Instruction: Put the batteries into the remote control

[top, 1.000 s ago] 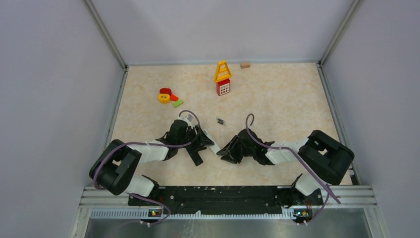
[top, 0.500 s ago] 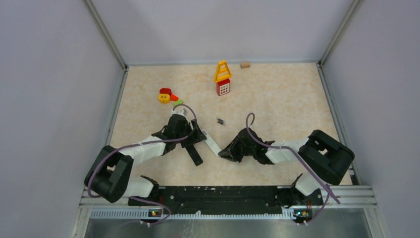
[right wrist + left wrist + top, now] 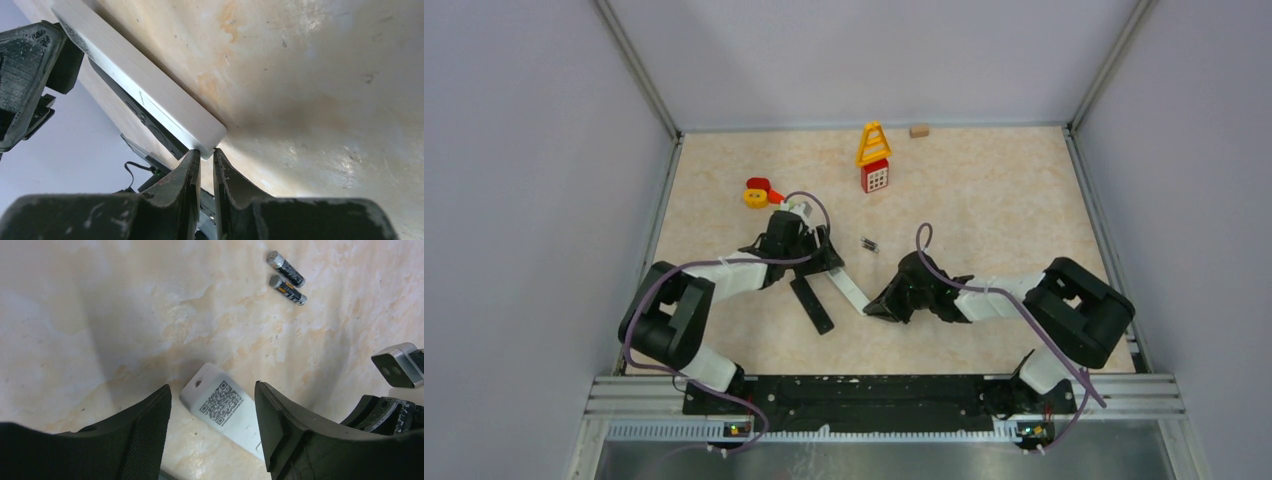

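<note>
The white remote control (image 3: 849, 290) lay flat on the desk (image 3: 1004, 200), slanting between the two arms, with a label bearing a square code facing up at its far end. The left end effector (image 3: 821, 258) stood wide open over that far end. In its own wrist view (image 3: 212, 390), the labelled end (image 3: 225, 405) sat in the gap between the two dark fingers (image 3: 145, 430). I could not tell whether either finger touched it.

The right end effector (image 3: 873, 307) was at the opposite, near end. Its fingers (image 3: 187, 172) were drawn narrow, and a corner of the remote's end (image 3: 150, 95) was pinched right at their tips (image 3: 205, 153).

The batteries (image 3: 869, 244) were not in the remote. Two of them lay side by side on the bare desk beyond it, dark-bodied with silvery ends (image 3: 287, 280). They were near the left end effector but clear of its fingers, and farther from the right one.

A long black strip (image 3: 811, 305) lay on the desk just beside the remote, on the left arm's side. Toward the back stood a yellow-and-red toy (image 3: 873, 158), with a small tan block (image 3: 919, 131) close to it. A red and yellow piece (image 3: 759, 193) lay off to the left.
</note>
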Tool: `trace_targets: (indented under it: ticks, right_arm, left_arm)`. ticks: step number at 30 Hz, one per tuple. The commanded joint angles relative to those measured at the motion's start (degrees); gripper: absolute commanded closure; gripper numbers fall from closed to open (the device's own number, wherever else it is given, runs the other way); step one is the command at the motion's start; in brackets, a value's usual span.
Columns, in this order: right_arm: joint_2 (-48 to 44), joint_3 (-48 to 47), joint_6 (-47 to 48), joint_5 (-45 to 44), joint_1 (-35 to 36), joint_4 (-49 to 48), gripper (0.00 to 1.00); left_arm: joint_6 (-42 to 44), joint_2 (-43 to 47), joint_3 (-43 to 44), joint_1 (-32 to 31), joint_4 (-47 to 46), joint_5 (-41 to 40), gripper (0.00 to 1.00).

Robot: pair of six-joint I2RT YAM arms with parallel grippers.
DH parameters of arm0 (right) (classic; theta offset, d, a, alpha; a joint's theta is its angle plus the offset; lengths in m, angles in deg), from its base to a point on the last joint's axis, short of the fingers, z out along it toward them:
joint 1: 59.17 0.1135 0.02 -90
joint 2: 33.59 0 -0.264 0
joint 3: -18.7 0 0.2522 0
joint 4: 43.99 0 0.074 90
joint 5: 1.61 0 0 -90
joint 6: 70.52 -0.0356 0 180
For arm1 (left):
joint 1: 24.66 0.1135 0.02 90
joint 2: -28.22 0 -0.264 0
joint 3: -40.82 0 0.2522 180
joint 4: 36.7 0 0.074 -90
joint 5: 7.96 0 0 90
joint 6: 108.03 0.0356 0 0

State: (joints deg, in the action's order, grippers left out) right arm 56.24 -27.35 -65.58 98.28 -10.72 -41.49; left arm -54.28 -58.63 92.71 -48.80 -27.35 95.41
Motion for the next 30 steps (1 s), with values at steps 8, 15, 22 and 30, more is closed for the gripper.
trace_targets:
  ticks: [8, 15, 22, 30]
  right_arm:
    - [4.7, -3.8, 2.7, -2.6, -2.0, 5.4, 0.86]
    - [6.6, -4.7, 2.4, -0.7, -3.1, 4.4, 0.86]
    - [9.7, -6.9, 2.9, -0.1, -4.1, 3.7, 0.86]
    - [12.5, -9.9, 3.4, -1.1, -5.3, 0.8, 0.86]
  left_arm:
    - [2.9, -4.2, -2.7, 0.2, -6.4, 8.3, 0.55]
    - [0.4, -6.6, -9.2, 0.2, -11.7, 9.7, 0.63]
    - [-1.1, -8.6, -11.9, 0.1, -14.6, 8.7, 0.67]
    - [-2.4, -10.6, -15.0, -0.3, -17.6, 8.5, 0.74]
